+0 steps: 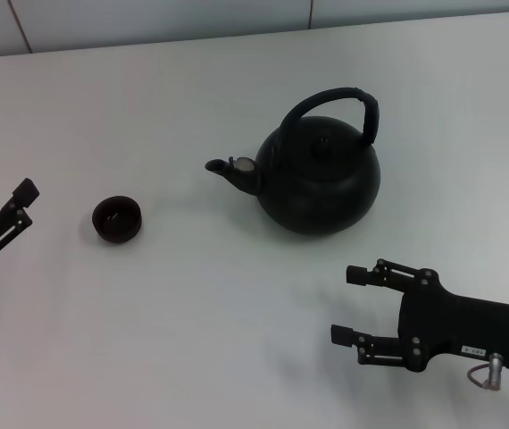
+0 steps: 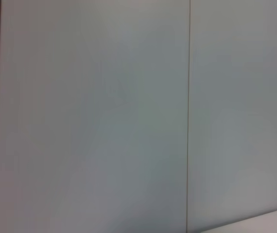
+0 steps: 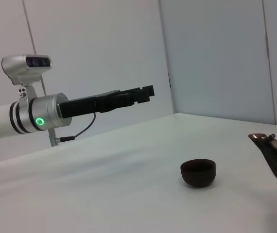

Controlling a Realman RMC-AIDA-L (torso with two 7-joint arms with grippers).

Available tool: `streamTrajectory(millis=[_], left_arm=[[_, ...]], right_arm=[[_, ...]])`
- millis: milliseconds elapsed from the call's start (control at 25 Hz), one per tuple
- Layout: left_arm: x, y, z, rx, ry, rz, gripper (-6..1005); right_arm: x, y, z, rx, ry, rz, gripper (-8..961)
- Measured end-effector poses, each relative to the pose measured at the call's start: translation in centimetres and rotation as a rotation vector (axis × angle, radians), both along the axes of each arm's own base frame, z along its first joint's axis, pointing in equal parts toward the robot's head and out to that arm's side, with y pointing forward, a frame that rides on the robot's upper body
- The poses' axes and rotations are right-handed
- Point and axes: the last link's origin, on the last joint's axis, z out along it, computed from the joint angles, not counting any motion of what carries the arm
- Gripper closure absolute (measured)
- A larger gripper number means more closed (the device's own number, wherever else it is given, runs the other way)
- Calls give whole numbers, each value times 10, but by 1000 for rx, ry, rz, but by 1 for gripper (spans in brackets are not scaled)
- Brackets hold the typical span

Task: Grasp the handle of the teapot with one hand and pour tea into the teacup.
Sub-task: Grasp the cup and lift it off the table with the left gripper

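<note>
Head view: teapot [image 1: 319,177] untouched on worktop [image 1: 192,340], beyond right gripper [image 1: 351,319], jaws apart.
Probably heavy, rigid; best gripped atop handle [image 1: 333,96]; teacup [image 1: 117,219] light, tippable; left gripper [image 1: 13,207] parked, jaws apart.

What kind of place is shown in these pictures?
Probably a robot test room, not a home: a bare white table, plain panelled walls, and only a teapot and teacup between the open left gripper and right gripper.

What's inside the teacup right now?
In the head view, the teacup shows only a dark interior; tea or empty cannot be told. From the right wrist view its wall hides the inside.
</note>
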Motion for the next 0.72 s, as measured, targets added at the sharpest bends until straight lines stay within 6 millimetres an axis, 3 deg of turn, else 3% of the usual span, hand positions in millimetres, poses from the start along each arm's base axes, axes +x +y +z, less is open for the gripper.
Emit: streamTrajectory(millis=[720], left_arm=[[-10, 4, -26, -182, 173, 25, 153]], right_arm=[[2, 2, 0, 7, -11, -8, 139]])
